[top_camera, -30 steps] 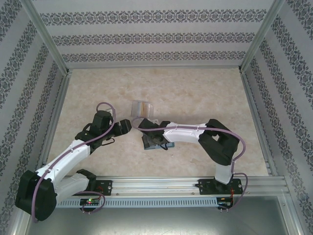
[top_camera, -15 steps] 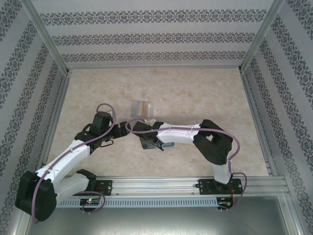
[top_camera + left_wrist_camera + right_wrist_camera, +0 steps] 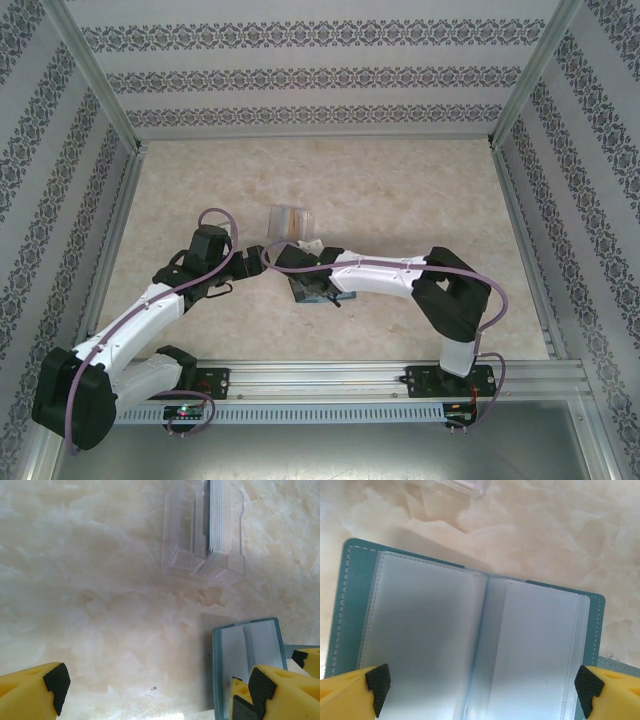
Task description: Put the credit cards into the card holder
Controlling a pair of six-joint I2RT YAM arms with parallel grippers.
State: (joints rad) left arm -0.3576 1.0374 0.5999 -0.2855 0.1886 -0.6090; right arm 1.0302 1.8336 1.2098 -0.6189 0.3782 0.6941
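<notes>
Broadly, the tabletop (image 3: pixel 400 190) is a pale, marbled beige slab, boxed in by walls (image 3: pixel 300 75) papered in grey ornamental bands, with metal posts (image 3: pixel 95 75) at the corners and a metal rail (image 3: pixel 330 375) along the near edge. The card holder (image 3: pixel 480 645) lies near the middle of the tabletop, opened like a book, teal border outward and grey-blue pockets facing up. Just beyond the holder, on its far side and not touching it, sits a clear case (image 3: pixel 202 535); the cards (image 3: pixel 219 525) stand on edge as a stack inside one of its compartments, well out of the holder. The left arm (image 3: pixel 150 305) slants up from its base toward the holder's left side, wrist bent so its tip points at the holder. The left jaws are spread wide with nothing between them but bare tabletop; one fingertip (image 3: pixel 56 680) hangs well left of the holder and the other sits over the holder's left edge. The right arm (image 3: pixel 380 275) rises from its base right of the holder, folds at the elbow and stretches its forearm leftward right over the holder. The right jaws gape fully, a fingertip (image 3: pixel 377 682) at each side above the open pockets, gripping nothing.
</notes>
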